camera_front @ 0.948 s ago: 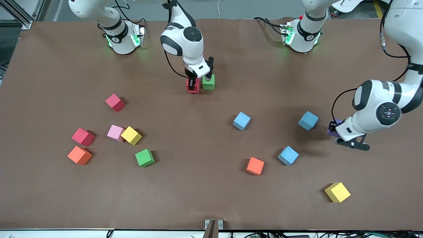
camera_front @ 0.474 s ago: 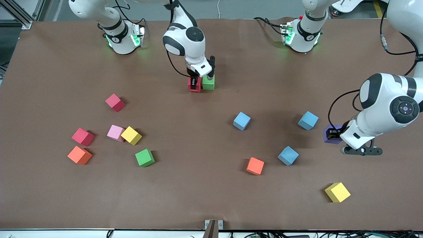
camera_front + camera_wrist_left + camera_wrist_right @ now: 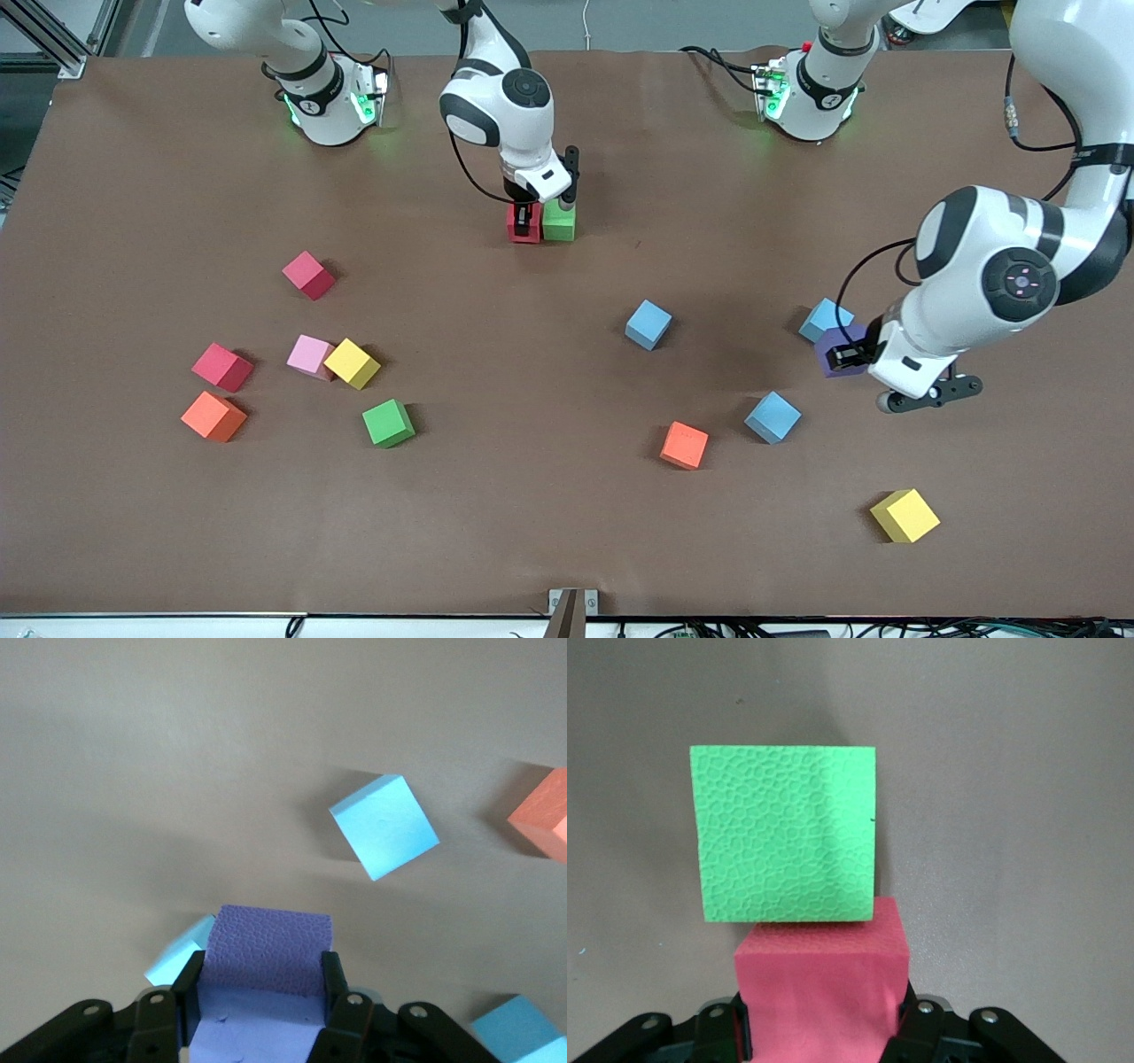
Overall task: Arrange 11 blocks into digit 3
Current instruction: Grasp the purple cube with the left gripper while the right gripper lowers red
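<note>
My right gripper (image 3: 526, 218) is shut on a red block (image 3: 516, 233) and holds it down against the side of a green block (image 3: 560, 223), near the bases. The right wrist view shows the red block (image 3: 822, 979) touching the green one (image 3: 787, 833). My left gripper (image 3: 849, 357) is shut on a purple block (image 3: 831, 342), in the air over a light blue block (image 3: 824, 315). The purple block (image 3: 270, 943) fills the jaws of the left gripper (image 3: 266, 997).
Loose blocks toward the right arm's end: two red (image 3: 308, 275) (image 3: 222, 367), pink (image 3: 309, 355), yellow (image 3: 352, 363), orange (image 3: 213, 416), green (image 3: 388, 423). Toward the left arm's end: light blue (image 3: 648, 323) (image 3: 772, 416), orange (image 3: 684, 445), yellow (image 3: 904, 515).
The left gripper has carried the purple block toward the table's middle, over the light blue block. The right gripper has slid the red block flush beside the green one.
</note>
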Robot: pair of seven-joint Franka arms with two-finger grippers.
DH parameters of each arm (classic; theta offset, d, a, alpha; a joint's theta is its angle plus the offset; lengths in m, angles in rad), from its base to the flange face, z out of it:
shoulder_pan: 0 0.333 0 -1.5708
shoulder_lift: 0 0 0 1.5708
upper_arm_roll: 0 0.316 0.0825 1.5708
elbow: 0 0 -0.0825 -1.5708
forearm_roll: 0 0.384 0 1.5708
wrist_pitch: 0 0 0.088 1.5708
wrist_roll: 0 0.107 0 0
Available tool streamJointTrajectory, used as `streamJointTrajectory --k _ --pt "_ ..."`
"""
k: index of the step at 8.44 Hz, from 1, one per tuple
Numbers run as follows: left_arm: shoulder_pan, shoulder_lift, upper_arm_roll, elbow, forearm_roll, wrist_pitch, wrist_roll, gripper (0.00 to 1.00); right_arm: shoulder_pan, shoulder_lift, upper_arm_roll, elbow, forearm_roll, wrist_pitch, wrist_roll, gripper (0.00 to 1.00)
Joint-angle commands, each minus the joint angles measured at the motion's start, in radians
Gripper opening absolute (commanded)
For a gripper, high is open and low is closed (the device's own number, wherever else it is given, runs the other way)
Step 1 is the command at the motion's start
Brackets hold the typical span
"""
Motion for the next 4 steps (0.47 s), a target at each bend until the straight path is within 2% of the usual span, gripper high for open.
streamJointTrajectory --k 1,3,4 --pt "-0.096 -0.002 0.003 -0.001 -0.008 -0.025 -0.234 0.31 0.011 0.011 -0.004 0.005 0.013 0.003 0.005 0.36" --pt "-0.211 -0.003 0.036 0.0 -0.008 -0.027 -0.464 0.31 0.014 0.013 -0.004 0.005 0.013 0.003 0.005 0.4" --pt "-0.267 -0.002 0.053 0.001 -0.009 -0.027 -0.572 0.31 0.014 0.013 -0.004 0.006 0.013 0.002 0.005 0.46"
